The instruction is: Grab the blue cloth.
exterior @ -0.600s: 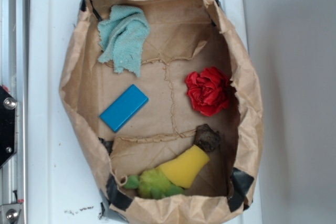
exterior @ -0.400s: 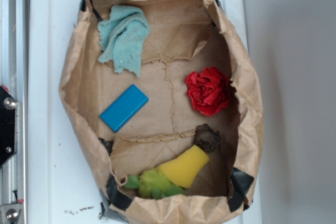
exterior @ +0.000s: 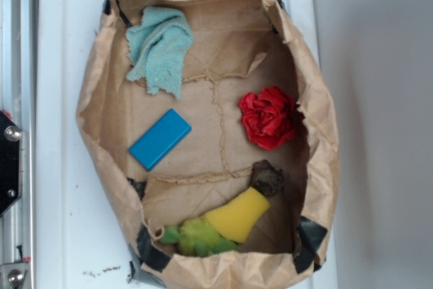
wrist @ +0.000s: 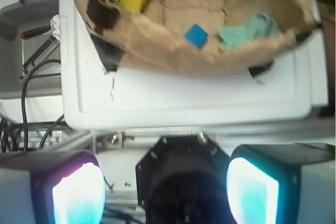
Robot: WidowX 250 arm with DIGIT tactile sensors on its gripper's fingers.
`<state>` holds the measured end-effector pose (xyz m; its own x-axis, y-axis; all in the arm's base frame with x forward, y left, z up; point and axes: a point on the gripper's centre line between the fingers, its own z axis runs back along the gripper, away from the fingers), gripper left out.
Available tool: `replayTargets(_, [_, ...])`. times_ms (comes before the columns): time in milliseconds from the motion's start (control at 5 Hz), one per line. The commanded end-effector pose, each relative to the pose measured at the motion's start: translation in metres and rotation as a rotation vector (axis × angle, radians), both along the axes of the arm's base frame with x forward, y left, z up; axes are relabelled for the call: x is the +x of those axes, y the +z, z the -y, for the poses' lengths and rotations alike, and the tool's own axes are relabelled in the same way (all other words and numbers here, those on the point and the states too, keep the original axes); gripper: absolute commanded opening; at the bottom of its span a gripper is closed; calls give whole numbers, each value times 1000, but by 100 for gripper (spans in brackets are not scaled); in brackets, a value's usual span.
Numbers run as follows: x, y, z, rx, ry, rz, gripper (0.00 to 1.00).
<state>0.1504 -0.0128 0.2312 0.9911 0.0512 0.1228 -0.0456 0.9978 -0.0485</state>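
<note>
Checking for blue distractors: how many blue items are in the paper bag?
2. The blue cloth lies crumpled in the paper bag's top-left corner; the blue block lies flat just below it, apart from it. Nothing blue seems hidden, though bag folds could cover something.

The exterior cam looks straight down, fairly close, at the brown paper bag (exterior: 203, 5) on the white tray (exterior: 61, 167). The wrist cam sits well back and outside it, facing the bag (wrist: 157, 51) towards 12 o'clock. The 2 views share the bag's interior.
</note>
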Motion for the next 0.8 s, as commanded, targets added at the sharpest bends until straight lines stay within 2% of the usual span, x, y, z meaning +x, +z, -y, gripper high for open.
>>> replayTargets(0, [52, -15, -16, 14, 8, 53, 100])
replayTargets(600, [97, -55, -61, 81, 55, 56, 100])
